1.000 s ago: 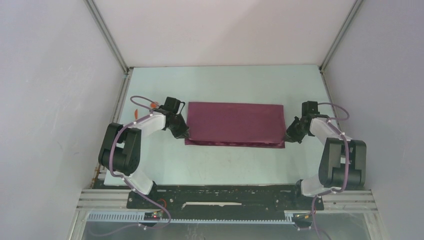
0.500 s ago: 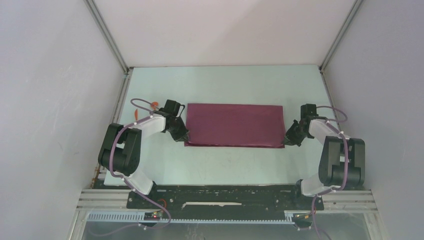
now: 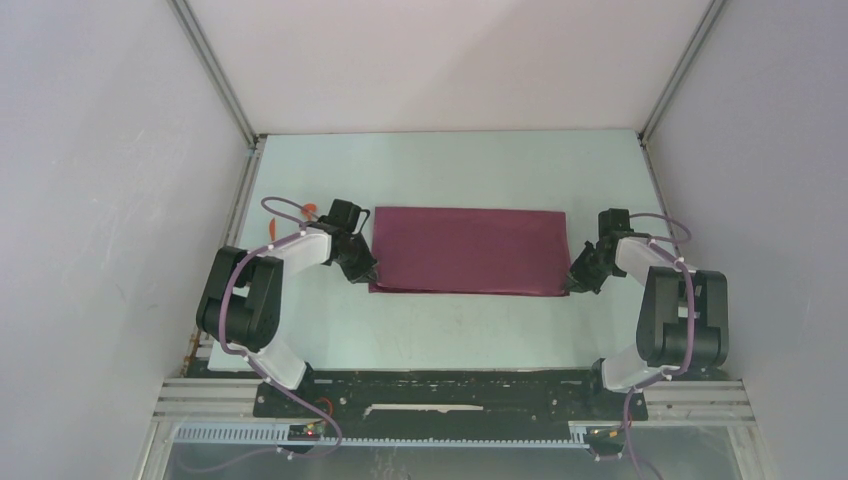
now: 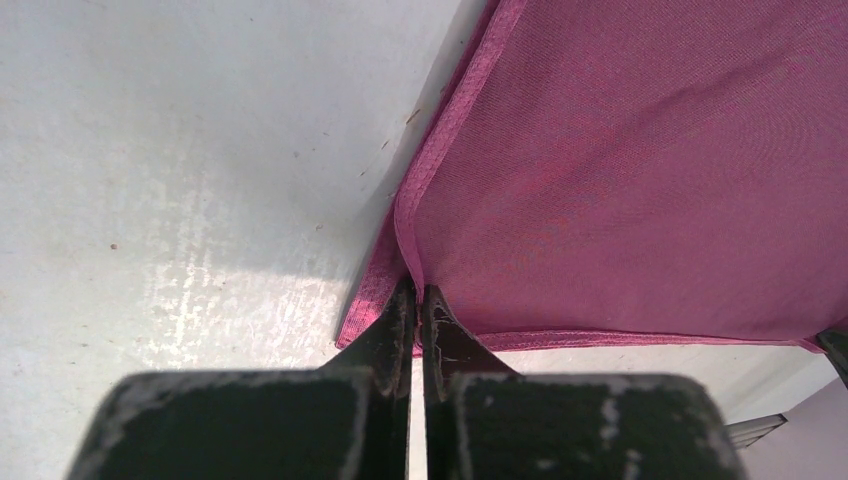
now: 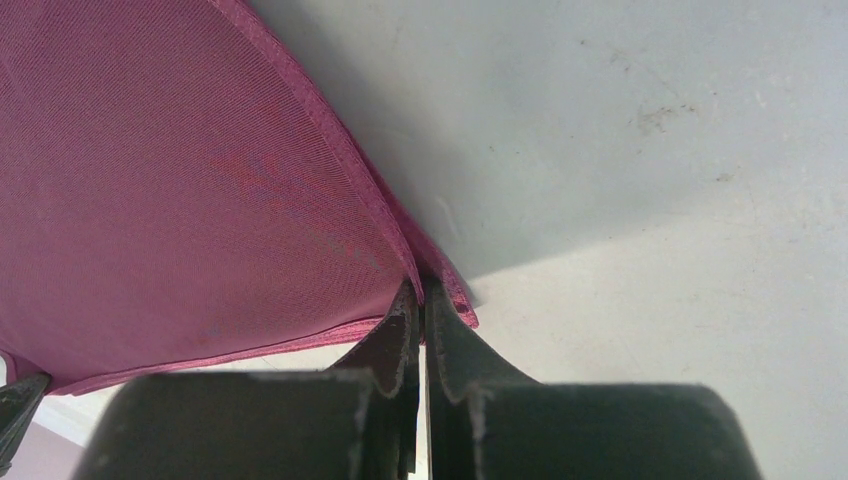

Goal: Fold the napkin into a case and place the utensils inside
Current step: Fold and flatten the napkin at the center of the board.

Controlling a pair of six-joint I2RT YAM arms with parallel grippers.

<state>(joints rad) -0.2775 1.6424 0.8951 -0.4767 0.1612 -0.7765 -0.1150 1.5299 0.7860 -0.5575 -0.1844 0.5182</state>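
The maroon napkin (image 3: 468,250) lies on the table as a wide rectangle, doubled over with two layers showing at its ends. My left gripper (image 3: 368,277) is shut on the hem of its near left corner (image 4: 408,262). At the opposite end my right gripper (image 3: 570,284) is shut on the hem of the near right corner (image 5: 412,262). Both pinched corners stand a little off the table. An orange bit, likely one of the utensils (image 3: 311,210), peeks out behind the left arm; the rest is hidden.
The pale table (image 3: 450,330) is walled in by white panels on the left, right and back, with metal rails along the sides. The arm bases sit on a black plate (image 3: 450,390) at the near edge.
Both grippers have hardly moved, and the napkin looks much the same. Both have stayed shut.
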